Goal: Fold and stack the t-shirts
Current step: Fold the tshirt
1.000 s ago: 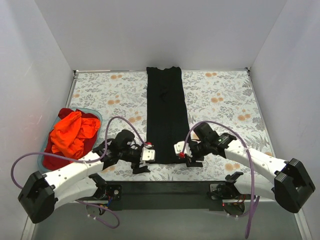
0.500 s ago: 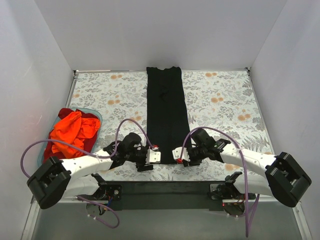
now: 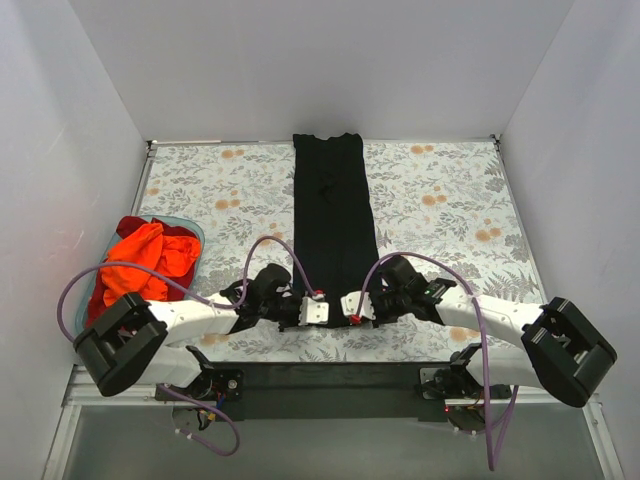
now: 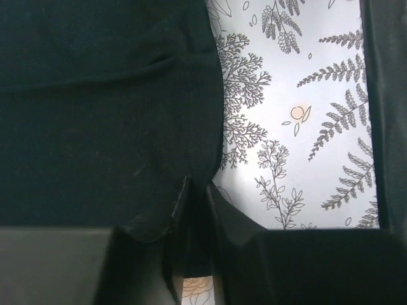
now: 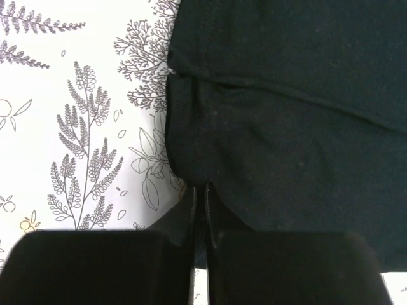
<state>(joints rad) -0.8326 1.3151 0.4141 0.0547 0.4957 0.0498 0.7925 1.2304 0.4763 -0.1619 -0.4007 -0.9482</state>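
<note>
The black t-shirt (image 3: 334, 220) lies folded into a long narrow strip down the middle of the floral tablecloth. At its near end both grippers are at work, with a gap between them. My left gripper (image 3: 317, 310) is shut on the near left corner of the black t-shirt (image 4: 102, 127), with cloth pinched between its fingers (image 4: 226, 216). My right gripper (image 3: 352, 308) is shut on the near right corner; in the right wrist view the hem of the black t-shirt (image 5: 286, 127) runs into the closed right gripper (image 5: 200, 194). Orange-red t-shirts (image 3: 140, 265) lie bunched in the basket at the left.
A teal basket (image 3: 192, 227) stands at the left edge of the tablecloth (image 3: 450, 200) and holds the orange-red pile. White walls close in the table on three sides. A dark strip (image 3: 330, 375) runs along the near edge between the arm bases.
Both grippers have slid inward toward each other along the shirt's near end and gone from open to shut on its two near corners.
</note>
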